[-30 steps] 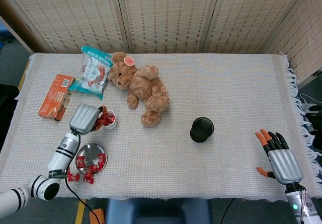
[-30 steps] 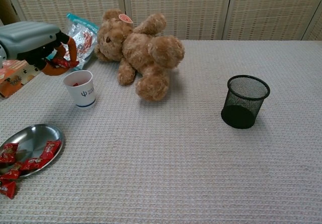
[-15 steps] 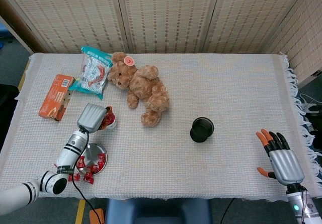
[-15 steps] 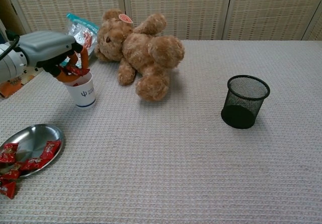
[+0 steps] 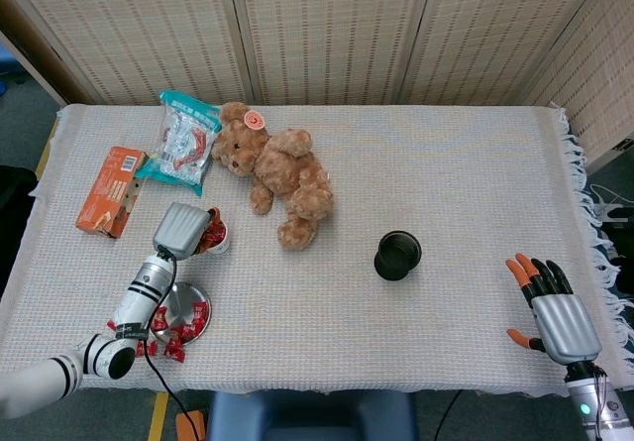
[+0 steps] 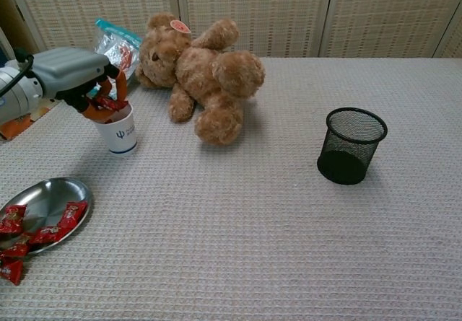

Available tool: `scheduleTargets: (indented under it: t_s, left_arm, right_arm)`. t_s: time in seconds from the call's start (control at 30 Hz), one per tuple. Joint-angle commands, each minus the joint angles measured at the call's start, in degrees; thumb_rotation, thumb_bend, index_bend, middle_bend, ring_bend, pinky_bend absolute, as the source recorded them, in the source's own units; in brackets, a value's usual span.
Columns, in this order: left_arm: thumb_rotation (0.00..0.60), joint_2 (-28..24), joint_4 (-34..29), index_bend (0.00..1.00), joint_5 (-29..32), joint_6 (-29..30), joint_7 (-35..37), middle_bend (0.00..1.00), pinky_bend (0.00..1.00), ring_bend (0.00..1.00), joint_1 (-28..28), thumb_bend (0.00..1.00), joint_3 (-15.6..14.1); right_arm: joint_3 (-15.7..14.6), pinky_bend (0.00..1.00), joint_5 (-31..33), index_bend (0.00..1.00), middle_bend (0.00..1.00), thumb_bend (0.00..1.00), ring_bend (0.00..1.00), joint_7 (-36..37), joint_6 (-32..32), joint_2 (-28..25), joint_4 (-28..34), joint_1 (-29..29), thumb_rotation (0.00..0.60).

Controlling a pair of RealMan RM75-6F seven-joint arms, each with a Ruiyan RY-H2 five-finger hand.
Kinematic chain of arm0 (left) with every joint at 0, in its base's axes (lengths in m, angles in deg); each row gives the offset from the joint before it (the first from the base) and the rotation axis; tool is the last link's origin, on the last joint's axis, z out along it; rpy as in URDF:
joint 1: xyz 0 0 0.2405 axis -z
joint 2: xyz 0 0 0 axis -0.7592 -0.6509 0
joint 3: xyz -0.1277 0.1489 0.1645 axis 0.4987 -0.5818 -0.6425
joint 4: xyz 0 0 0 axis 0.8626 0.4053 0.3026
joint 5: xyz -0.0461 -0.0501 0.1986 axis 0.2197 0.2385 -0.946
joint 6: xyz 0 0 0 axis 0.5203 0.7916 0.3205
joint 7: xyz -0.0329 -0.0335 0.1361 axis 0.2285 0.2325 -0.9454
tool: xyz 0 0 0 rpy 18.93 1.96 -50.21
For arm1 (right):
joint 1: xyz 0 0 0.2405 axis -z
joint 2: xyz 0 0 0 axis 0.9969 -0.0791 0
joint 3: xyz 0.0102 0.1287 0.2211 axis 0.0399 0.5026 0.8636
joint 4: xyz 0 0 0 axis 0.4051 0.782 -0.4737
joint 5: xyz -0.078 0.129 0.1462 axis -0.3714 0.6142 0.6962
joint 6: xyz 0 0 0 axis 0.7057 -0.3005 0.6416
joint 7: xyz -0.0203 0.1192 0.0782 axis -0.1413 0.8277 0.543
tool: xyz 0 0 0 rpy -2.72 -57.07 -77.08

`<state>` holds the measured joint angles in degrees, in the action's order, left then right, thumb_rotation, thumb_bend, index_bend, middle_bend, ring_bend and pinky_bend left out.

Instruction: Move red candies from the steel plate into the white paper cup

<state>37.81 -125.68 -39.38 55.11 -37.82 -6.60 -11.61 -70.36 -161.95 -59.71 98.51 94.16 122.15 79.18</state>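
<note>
1. Several candies (image 6: 43, 223) are left: some lie on the plate (image 6: 43, 198) near the surface's front-left corner, and a few sit on the cloth just off the plate's front-left rim.
2. One candy (image 6: 108, 104) is pinched in the left hand (image 6: 86, 83) right over the mouth of the cup (image 6: 119, 130), so this transfer looks almost finished; only the release seems to be missing.
3. Whether the cup already holds candies cannot be told in the chest view; the head view shows red at its mouth, partly under the hand.
4. The cup stands upright behind the plate, toward the left edge.
5. The left hand is palm-down, its fingers curled onto the candy, and its forearm runs back toward the front-left corner over the plate.
6. The right hand (image 5: 555, 312) rests near the front-right corner, its fingers apart and holding nothing, well away from the work.
</note>
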Motion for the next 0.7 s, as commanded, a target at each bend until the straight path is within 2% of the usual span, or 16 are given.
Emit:
scheduleTargets:
  t_s: [0.03, 0.3, 0.7]
  left_arm:
    - [0.600, 0.32, 0.56, 0.60, 0.05, -0.06, 0.29, 0.72, 1.00, 0.85, 0.16, 0.50, -0.20]
    - [0.600, 1.20, 1.82, 0.55, -0.42, 0.33, 1.43, 0.70, 1.00, 0.85, 0.62, 0.47, -0.46]
    - [0.600, 1.09, 2.30, 0.42, 0.46, -0.12, 1.61, 0.61, 1.00, 0.84, 0.63, 0.44, -0.94]
  right_arm:
    - [0.02, 0.00, 0.04, 0.00, 0.00, 0.01, 0.00, 0.01, -0.01, -0.01, -0.01, 0.00, 0.600]
    - [0.06, 0.00, 0.16, 0.00, 0.00, 0.02, 0.00, -0.03, -0.13, 0.00, 0.00, -0.04, 0.600]
    - [0.04, 0.00, 0.02, 0.00, 0.00, 0.02, 0.00, 0.03, 0.01, -0.08, 0.06, 0.03, 0.600]
